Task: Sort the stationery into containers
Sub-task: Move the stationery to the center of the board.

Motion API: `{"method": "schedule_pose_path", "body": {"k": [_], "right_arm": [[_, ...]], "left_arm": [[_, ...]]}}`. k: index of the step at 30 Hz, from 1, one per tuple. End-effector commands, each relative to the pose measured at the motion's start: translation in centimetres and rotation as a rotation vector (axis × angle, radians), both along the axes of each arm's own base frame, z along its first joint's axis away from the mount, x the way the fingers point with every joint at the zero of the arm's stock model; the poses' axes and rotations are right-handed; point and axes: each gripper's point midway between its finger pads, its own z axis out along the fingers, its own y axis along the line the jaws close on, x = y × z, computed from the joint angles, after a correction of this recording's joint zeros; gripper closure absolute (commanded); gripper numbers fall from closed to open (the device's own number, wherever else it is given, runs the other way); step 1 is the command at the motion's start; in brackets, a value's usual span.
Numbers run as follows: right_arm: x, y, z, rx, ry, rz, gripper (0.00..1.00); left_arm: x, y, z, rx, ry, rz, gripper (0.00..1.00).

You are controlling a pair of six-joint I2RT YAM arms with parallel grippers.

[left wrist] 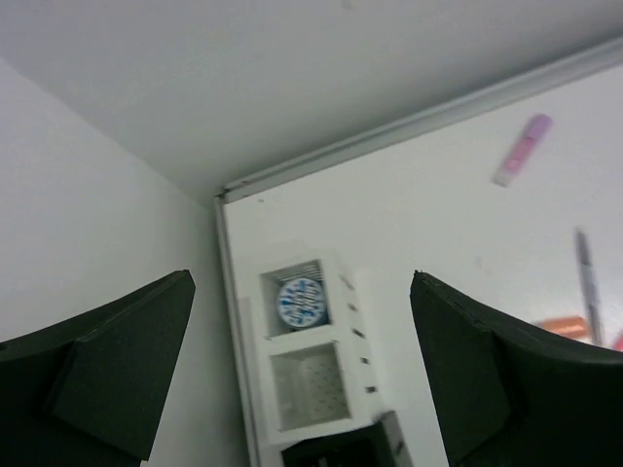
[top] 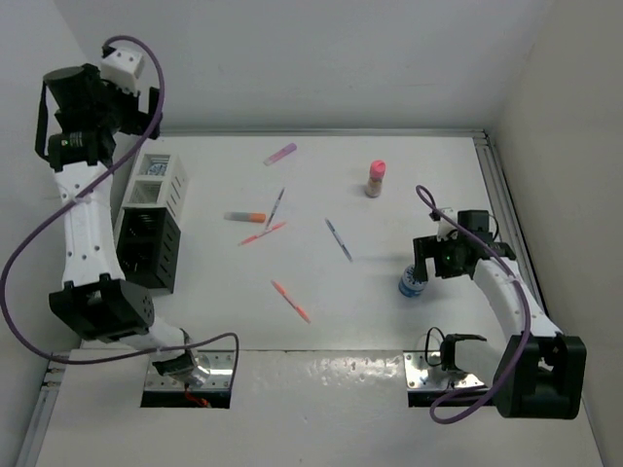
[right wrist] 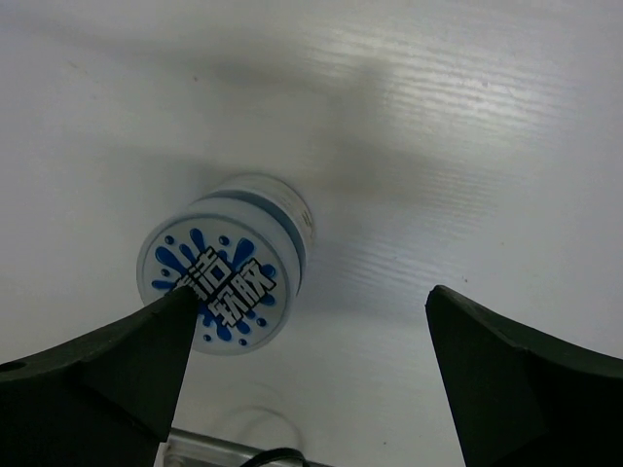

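A blue-capped jar [top: 412, 284] stands on the table at the right. My right gripper [top: 429, 259] hovers just above it, open and empty; in the right wrist view [right wrist: 311, 297] the jar [right wrist: 219, 282] sits off-centre by the left finger. My left gripper [top: 92, 146] is raised high over the white organiser [top: 156, 185], open and empty [left wrist: 302, 292]. A second blue-capped jar [left wrist: 300, 301] lies in the far compartment of the white organiser [left wrist: 336, 341]. The black organiser [top: 146, 248] stands just in front of it.
Loose on the table are a pink marker [top: 280, 154], an orange marker [top: 245, 217], a grey-purple pen [top: 275, 207], two thin orange pens [top: 263, 233] [top: 291, 301], a blue pen [top: 338, 238] and a pink-capped bottle [top: 375, 179]. Walls close in on the left, back and right.
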Motion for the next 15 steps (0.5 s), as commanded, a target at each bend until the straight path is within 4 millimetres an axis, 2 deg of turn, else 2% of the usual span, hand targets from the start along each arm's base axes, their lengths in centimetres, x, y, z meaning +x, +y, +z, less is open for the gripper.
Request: {"method": "schedule_pose_path", "body": {"k": [1,3,4,7,11,15], "right_arm": [[1.0,-0.1,-0.6,-0.029,-0.02,0.027,0.01],[1.3,0.5,-0.8,-0.018,-0.013,0.049,0.01],[1.4,0.7,-0.8,-0.013,-0.01,0.057,0.01],[1.7,1.9,-0.7,0.0,-0.008,0.105,0.01],[1.4,3.1,-1.1,-0.009,0.03,0.158,0.01],[1.0,3.2,-1.4,-0.034,0.075,0.176,0.01]], "left_arm": [[-1.1,-4.7,-0.7,-0.021,-0.014,-0.127,0.0],[-2.3,-5.7,-0.8,-0.013,-0.012,-0.136,0.0],[-2.6,-6.0,-2.0,-0.015,0.012,-0.142,0.0],[-3.6,-7.1,-3.4,0.005,0.041,-0.156,0.0],[-4.4,-7.5,-4.5,0.013,0.06,-0.154,0.0],[-4.8,-7.7,-4.9,0.012,0.07,-0.153,0.0]]}}
